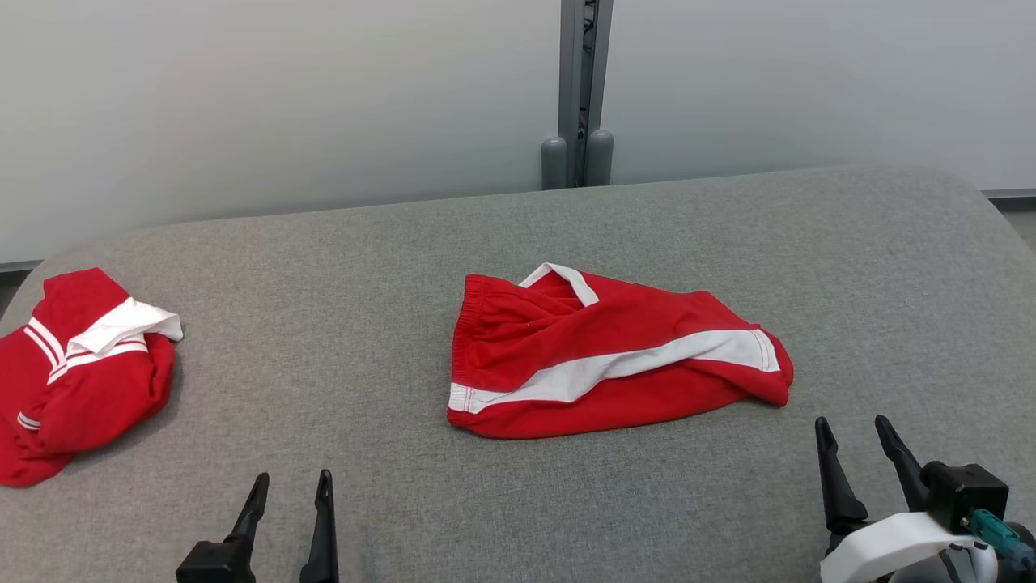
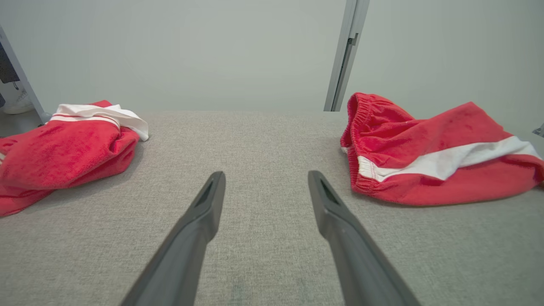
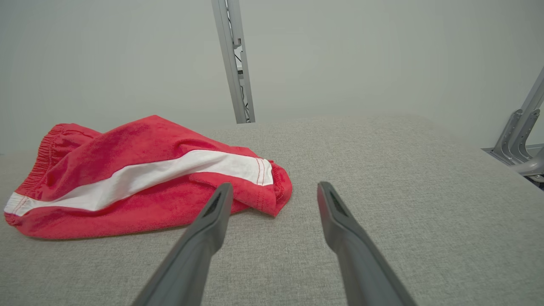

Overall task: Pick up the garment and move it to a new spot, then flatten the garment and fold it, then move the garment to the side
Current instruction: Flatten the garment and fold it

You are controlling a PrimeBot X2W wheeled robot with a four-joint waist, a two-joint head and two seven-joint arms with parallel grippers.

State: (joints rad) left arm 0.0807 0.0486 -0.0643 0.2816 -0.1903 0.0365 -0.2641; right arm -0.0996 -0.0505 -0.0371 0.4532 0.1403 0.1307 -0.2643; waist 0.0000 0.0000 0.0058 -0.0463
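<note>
On our grey fabric-topped table (image 1: 324,267) the red shorts (image 1: 599,356) lie crumpled near the middle, well apart from a second red-and-white garment (image 1: 81,372) bunched at the left edge. Our left gripper (image 1: 293,478) and right gripper (image 1: 851,423) wait at the near edge with jaws spread and empty. The right one sits near the shorts' leg hem, probably ready for the pickup.

The garment (image 1: 615,356) was red with one broad white stripe. The second garment (image 1: 81,380) was red with white trim and thin white stripes. The table covering (image 1: 324,267) was heathered grey. The left gripper (image 1: 293,479) and right gripper (image 1: 851,423) were black.
</note>
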